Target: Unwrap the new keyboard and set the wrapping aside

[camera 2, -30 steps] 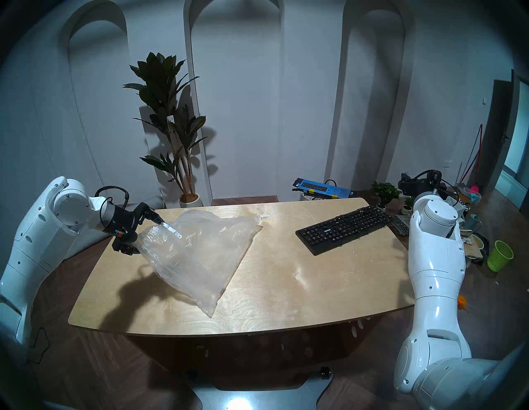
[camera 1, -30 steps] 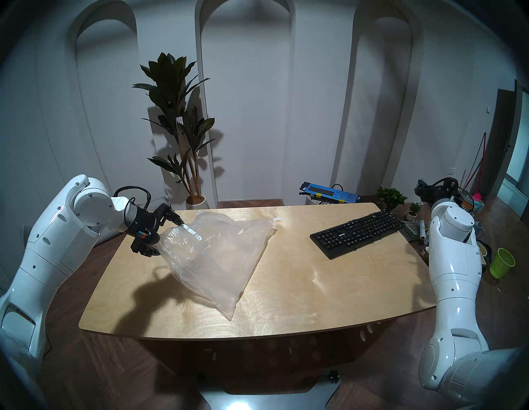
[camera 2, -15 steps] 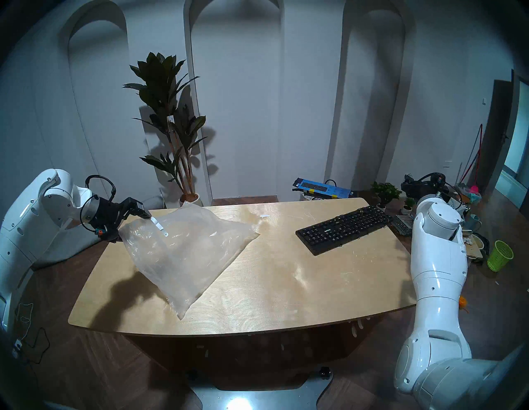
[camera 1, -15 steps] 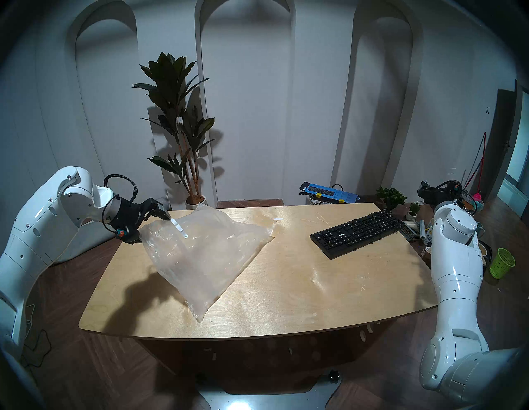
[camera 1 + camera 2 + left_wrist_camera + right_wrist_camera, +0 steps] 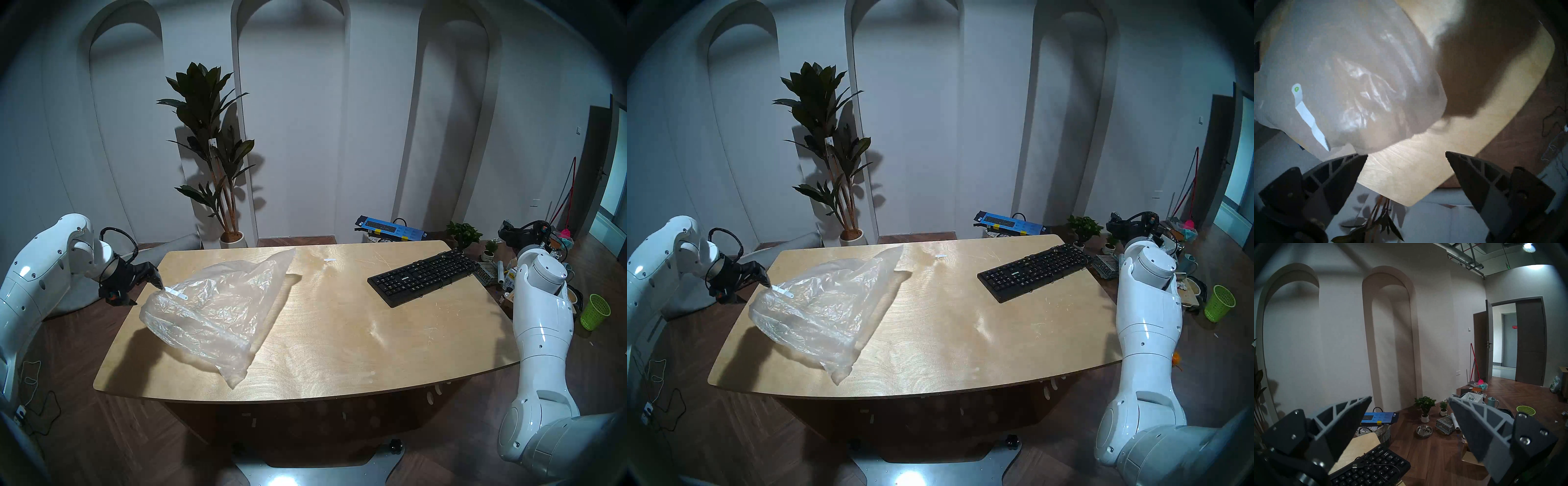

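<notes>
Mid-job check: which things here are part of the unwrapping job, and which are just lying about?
Job: keyboard; wrapping, with its white strip at the left gripper.
Lying about: blue box; green basket; potted plant.

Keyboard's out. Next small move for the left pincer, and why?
Probably ease the left pincer away from the wrapping: its jaws stand open and the keyboard lies bare, yet the white strip seems to cling to one fingertip.

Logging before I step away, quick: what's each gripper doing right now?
Left gripper: open, nothing between its fingers; the wrapping seems to cling to one fingertip.
Right gripper: open, empty.
</notes>
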### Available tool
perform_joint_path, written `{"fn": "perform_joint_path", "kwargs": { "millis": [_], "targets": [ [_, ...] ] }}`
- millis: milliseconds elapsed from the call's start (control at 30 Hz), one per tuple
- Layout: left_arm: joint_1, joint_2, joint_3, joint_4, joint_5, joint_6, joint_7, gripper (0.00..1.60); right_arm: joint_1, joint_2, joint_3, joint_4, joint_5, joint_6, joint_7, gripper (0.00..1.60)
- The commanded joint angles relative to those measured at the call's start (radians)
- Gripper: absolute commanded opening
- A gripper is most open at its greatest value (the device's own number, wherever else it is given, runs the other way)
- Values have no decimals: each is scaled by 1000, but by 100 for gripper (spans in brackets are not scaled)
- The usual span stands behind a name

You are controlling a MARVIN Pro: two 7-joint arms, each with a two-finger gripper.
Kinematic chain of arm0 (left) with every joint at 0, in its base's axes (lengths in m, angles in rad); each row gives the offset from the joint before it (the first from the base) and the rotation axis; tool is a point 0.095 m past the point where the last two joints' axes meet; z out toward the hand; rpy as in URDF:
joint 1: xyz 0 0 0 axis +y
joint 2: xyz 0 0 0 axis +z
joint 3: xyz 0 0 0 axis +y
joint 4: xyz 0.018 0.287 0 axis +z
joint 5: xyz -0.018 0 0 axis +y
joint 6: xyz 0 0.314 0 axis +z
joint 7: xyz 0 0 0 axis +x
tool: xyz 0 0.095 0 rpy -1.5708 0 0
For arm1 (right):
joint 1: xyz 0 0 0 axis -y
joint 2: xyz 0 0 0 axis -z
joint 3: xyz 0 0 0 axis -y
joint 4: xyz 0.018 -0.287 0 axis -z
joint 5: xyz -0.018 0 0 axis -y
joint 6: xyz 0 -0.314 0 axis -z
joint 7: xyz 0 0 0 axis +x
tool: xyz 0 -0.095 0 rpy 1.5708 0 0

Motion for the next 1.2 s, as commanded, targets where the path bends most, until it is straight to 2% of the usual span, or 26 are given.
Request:
{"fn": "perform_joint_path", "kwargs": {
  "millis": [0, 67, 133, 167, 200, 233, 300, 367, 633, 667, 800, 833, 1100, 1133, 1167],
  "targets": [
    [-114, 12, 22, 12, 132, 1, -98, 160, 21, 17, 9, 9, 4, -33, 8, 160],
    [-119, 5, 18, 9, 153, 1, -88, 160, 25, 19, 11, 14, 6, -39, 12, 160],
    [-161, -23, 34, 29, 178, 1, -82, 160, 30, 22, 12, 22, 8, -51, 17, 160],
    [-131, -41, -15, 23, 181, 1, -67, 160, 32, 23, 13, 27, 9, -56, 20, 160],
    [-166, -67, -3, 45, 178, 1, -66, 160, 33, 24, 14, 31, 9, -60, 22, 160],
    [-168, -102, -30, 55, 132, 1, -29, 160, 32, 24, 15, 30, 10, -61, 23, 160],
    [-183, -125, -38, 30, 84, 48, 29, 160, 27, 22, 18, 28, 11, -53, 22, 160],
    [-195, -144, -68, -16, 60, 49, 71, 160, 23, 20, 19, 31, 12, -47, 22, 160],
    [-264, -221, -200, -139, -22, 84, 140, 160, 19, 7, 16, 33, 20, -42, 29, 160],
    [-254, -234, -221, -153, -39, 92, 154, 160, 18, 5, 16, 33, 21, -42, 30, 160],
    [-287, -285, -248, -178, -101, 115, 196, 160, 22, -4, 6, 28, 25, -43, 36, 160],
    [-309, -315, -263, -186, -140, 131, 219, 160, 29, -12, -6, 20, 26, -46, 42, 160],
    [-273, -341, -304, -149, -237, 176, 270, 160, 63, -70, -103, -24, 29, -60, 74, 160],
    [-290, -250, -251, -208, -123, 103, 194, 160, 65, -78, -117, -28, 29, -61, 79, 160],
    [-285, -252, -256, -200, -133, 108, 199, 160, 67, -87, -130, -33, 29, -62, 84, 160]
  ]
}}
